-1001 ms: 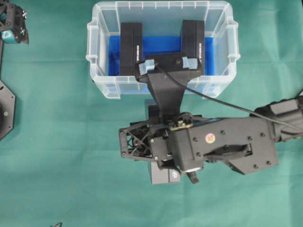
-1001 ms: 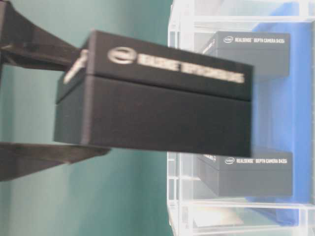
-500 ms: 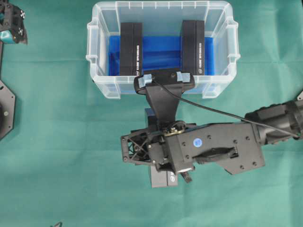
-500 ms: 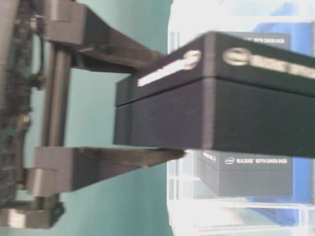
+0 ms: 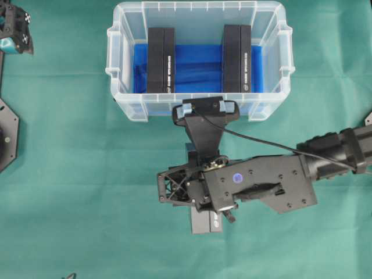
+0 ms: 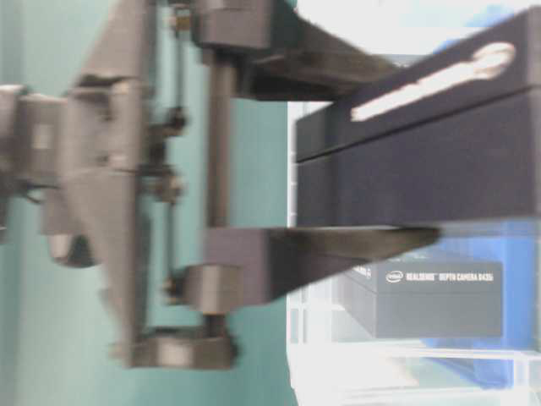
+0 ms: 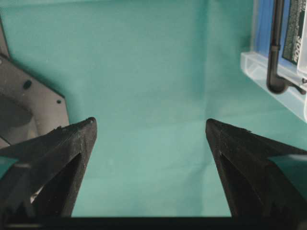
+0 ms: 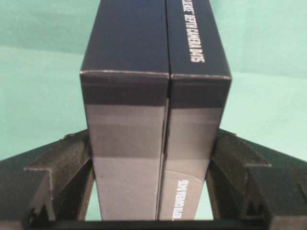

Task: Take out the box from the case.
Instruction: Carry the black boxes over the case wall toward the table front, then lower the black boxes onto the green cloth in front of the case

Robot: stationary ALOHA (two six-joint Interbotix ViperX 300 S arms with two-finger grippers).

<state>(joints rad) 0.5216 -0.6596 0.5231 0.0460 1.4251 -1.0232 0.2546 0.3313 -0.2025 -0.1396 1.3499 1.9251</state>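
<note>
- We see the black box (image 8: 153,129) clamped between the two fingers of the right gripper (image 8: 152,191); in the right wrist view one finger presses on each long side of it.
- This box is outside the case (image 5: 125,107). In the overhead view only its end (image 5: 207,222) shows below the right arm, over the green cloth (image 5: 75,192), on the near side of the bin.
- White letters on the side of the box read "DEPTH CAMERA D415".
- In the table-level view the box (image 6: 423,169) is blurred, and it hangs in front of the clear wall of the case (image 6: 308,338).
- The case is a clear plastic bin with a rimmed edge and a bright blue bottom.
- Two more black boxes stand on edge in it: one at the left (image 5: 161,60), one at the right (image 5: 237,58), well apart, with blue floor between them.
- The camera bar of the right wrist (image 5: 206,108) is just beside the near rim of the case.
- The left gripper (image 7: 151,139) has its fingers spread wide with only green cloth between them, and it pinches nothing; it sits at the far left corner (image 5: 14,35) of the overhead view, well apart from the case.
</note>
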